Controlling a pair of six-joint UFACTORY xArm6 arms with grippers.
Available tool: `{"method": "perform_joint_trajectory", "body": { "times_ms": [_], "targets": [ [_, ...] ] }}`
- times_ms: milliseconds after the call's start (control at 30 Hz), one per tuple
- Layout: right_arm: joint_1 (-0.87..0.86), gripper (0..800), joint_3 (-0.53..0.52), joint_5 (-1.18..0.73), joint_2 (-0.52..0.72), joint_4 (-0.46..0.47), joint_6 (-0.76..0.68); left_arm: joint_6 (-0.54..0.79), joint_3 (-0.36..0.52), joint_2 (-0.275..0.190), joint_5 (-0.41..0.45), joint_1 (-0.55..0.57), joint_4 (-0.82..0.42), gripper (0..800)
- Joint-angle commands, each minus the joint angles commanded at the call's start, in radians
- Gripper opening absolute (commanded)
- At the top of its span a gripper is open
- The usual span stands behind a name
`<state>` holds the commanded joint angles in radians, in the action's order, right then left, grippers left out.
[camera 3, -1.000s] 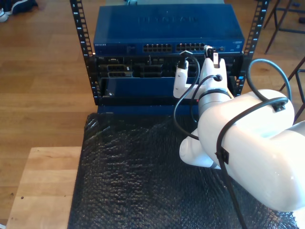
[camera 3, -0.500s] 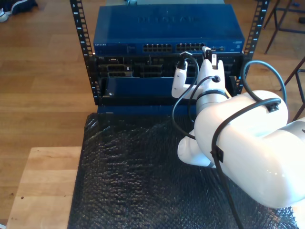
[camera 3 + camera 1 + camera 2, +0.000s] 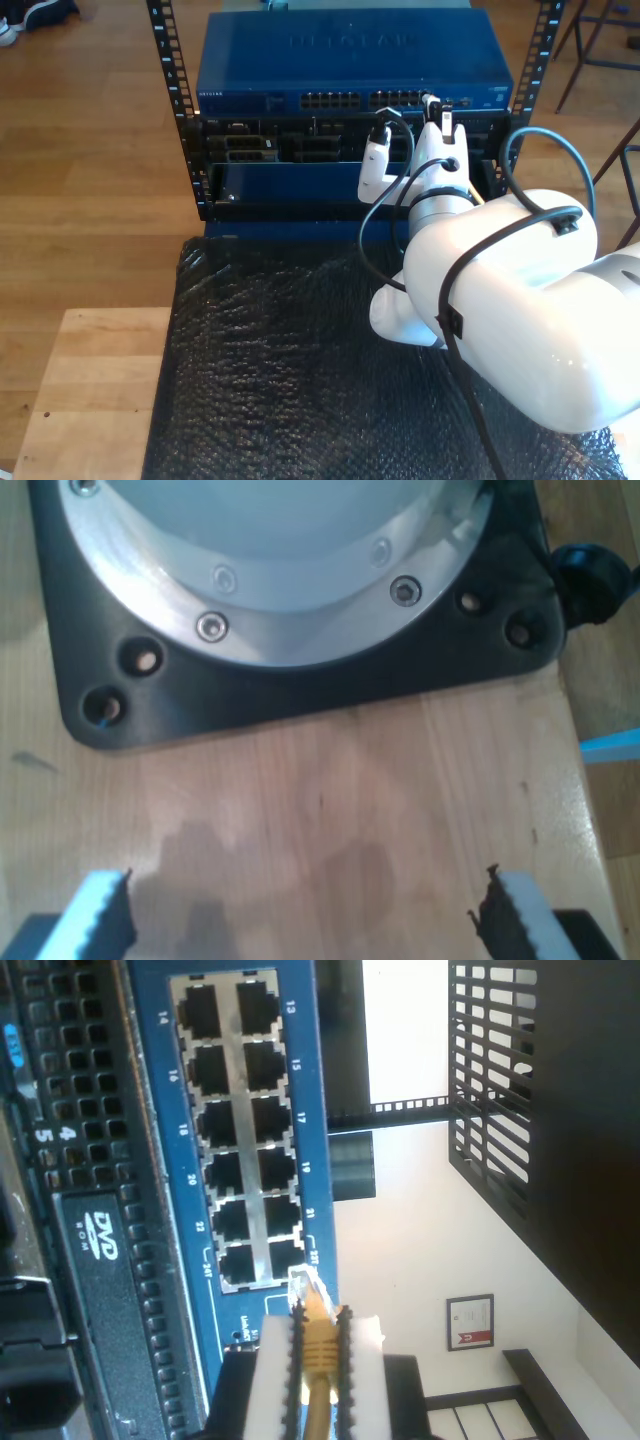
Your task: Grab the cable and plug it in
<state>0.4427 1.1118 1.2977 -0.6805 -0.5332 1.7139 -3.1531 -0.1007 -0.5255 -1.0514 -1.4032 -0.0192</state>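
- The yellow cable (image 3: 318,1355) is pinched between the jaws of my second gripper (image 3: 322,1385), its clear plug (image 3: 306,1288) touching the blue switch (image 3: 318,1110) at the port block's corner.
- My first gripper (image 3: 305,920) is held open above a wooden board (image 3: 330,800).

Count of things seen
One cable (image 3: 318,1355), one switch (image 3: 350,62), one rack (image 3: 170,80), one black mat (image 3: 270,370), and twelve empty ports near the plug.

yellow cable (image 3: 318,1355), clear plug at switch port
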Motion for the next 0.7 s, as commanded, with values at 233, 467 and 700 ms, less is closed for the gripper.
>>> {"method": "perform_joint_trajectory", "body": {
  "times_ms": [233, 467, 700],
  "targets": [
    [0.000, 0, 0.002, 0.000, -0.003, 0.002, 0.002, 0.000, 0.000, 0.000, 0.000, 0.000, 0.000, 800],
    [-0.002, 0, 0.011, 0.000, -0.005, 0.002, 0.003, 0.000, 0.000, 0.000, 0.000, 0.000, 0.000, 800],
    [-0.003, 0, 0.035, -0.002, -0.026, 0.003, 0.006, 0.000, 0.000, 0.000, 0.000, 0.000, 0.000, 800]
  ]
}}
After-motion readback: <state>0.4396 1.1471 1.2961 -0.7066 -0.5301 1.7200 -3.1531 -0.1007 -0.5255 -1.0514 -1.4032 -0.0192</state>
